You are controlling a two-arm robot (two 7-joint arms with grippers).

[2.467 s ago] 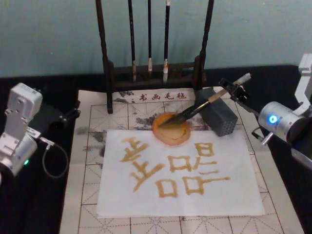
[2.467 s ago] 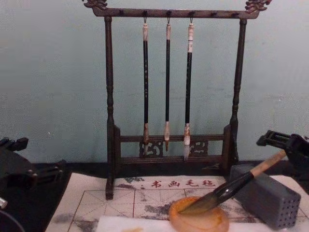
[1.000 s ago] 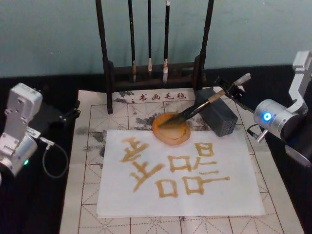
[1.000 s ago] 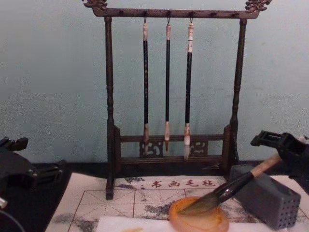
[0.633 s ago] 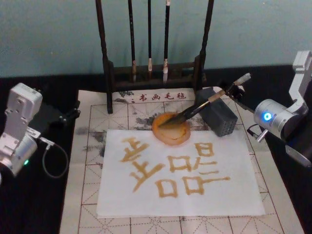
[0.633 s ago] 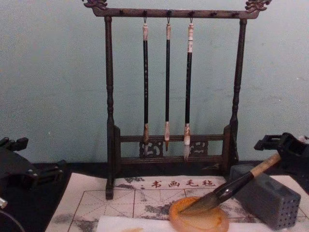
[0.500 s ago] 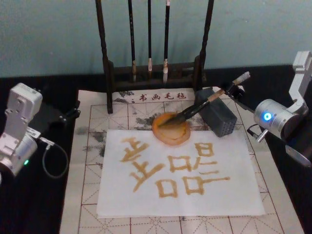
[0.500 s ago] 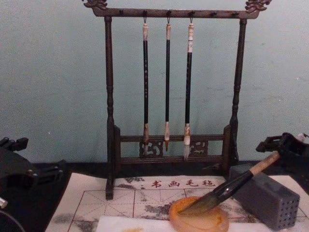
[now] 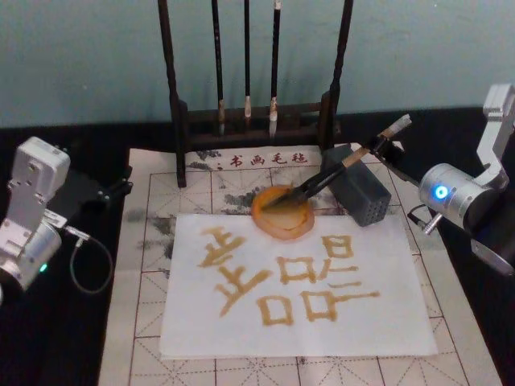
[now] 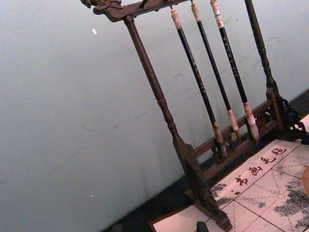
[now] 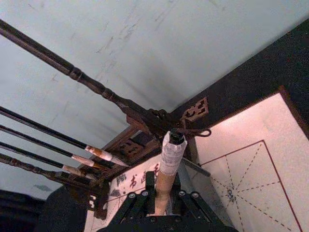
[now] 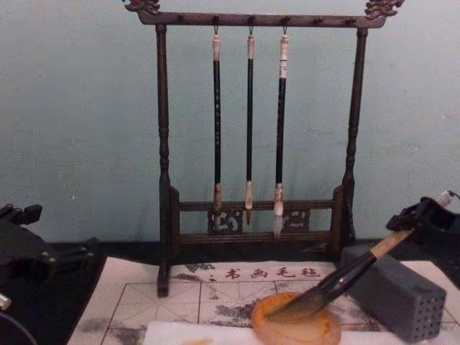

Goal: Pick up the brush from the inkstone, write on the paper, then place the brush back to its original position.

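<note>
My right gripper (image 9: pixel 378 149) is clamped on the brush (image 9: pixel 318 179), high on its tan shaft. The tuft rests in the inkstone (image 9: pixel 278 230), and the shaft slants up toward two o'clock over the grey block (image 9: pixel 364 199). The inkstone overlaps the paper (image 9: pixel 298 322) at its twelve o'clock edge. The left gripper (image 9: pixel 103 191) sits parked out at nine o'clock.

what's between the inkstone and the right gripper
The grey holed block sits between the inkstone and the right gripper; the brush slants over its corner, tuft in the dish. The head view shows this.
</note>
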